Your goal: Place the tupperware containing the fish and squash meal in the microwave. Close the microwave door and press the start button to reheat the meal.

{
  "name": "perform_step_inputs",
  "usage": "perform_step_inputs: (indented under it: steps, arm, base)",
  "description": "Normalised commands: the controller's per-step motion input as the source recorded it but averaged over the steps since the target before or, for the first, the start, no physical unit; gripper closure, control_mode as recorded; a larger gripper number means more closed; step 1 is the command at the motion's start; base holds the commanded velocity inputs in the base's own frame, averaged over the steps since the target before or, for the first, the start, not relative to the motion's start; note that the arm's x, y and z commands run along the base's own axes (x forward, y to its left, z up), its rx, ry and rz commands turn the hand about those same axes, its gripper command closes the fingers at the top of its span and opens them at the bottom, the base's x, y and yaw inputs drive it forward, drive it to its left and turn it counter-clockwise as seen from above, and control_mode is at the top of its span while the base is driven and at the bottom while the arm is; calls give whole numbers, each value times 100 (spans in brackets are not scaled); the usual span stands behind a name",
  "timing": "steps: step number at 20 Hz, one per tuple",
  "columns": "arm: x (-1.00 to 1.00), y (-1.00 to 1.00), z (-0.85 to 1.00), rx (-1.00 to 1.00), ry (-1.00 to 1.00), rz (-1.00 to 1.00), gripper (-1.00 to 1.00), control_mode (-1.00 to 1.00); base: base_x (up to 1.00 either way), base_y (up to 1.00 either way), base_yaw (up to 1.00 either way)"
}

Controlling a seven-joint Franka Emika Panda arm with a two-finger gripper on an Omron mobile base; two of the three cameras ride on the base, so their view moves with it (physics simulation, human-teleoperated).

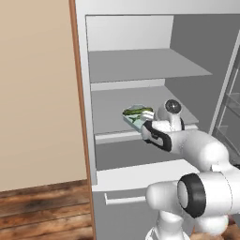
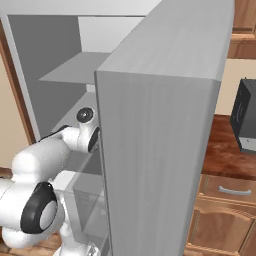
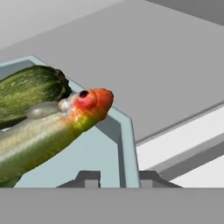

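**Still at the fridge — tub pinched by its wall**

Right now my claw (image 3: 116, 178) is closed on the tub (image 1: 134, 116), one tip on each side of its near wall, as the hand view shows. I judge that a rim grip suits it: the fish (image 3: 52, 127) and squash (image 3: 30, 87) fill the inside, so there is nothing else to pinch. The tub sits on, or just above, the middle fridge shelf (image 1: 112, 101), near its front lip — I cannot tell whether it has lifted.

Above is open room up to the next shelf (image 1: 140, 65). The fridge door (image 2: 160, 150) stands wide on my right and crowds that side, so I judge that backing straight out is safest. The microwave (image 2: 245, 117) is well off beyond that door.
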Motion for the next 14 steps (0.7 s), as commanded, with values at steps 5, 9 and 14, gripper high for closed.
perform_step_inputs:
  steps: [5,9,14]
  arm:
    - [-78,0,80,0,-1,-3,100,-100]
    - [-59,0,81,0,1,-6,100,-100]
    - [-58,0,51,0,10,-3,100,-100]
  base:
    - [0,0,0]
    - [0,0,0]
    - [0,0,0]
